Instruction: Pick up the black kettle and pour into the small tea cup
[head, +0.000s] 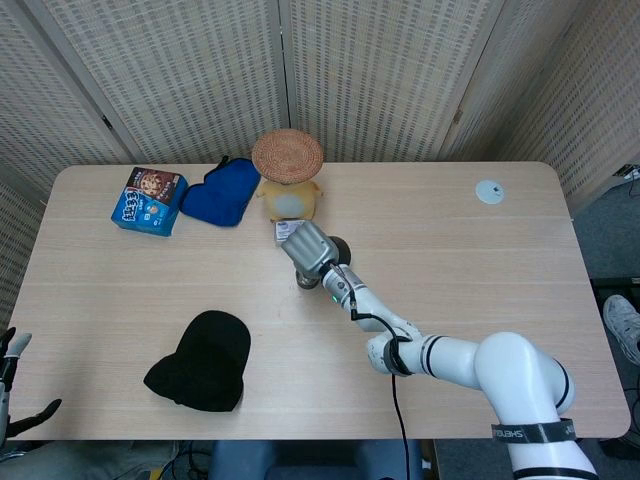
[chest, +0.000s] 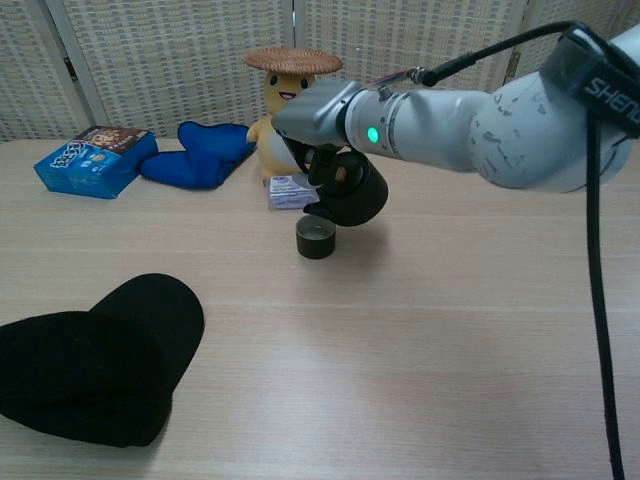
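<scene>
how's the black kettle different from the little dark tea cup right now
The round black kettle is held off the table by the right hand, tilted with its spout down; the small dark cylindrical tea cup stands upright on the wooden table, untouched. The kettle is clearly larger and bulbous, the cup short and straight-sided. The kettle hangs just above and behind the cup. Both are dark.

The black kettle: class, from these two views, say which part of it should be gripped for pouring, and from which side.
Grip the black kettle on its upper part, from the side facing away from the small tea cup. The right hand already holds it so, leaving the cup-facing side, which tilts down over the cup, unobstructed. The handle itself is hidden under the fingers.
</scene>
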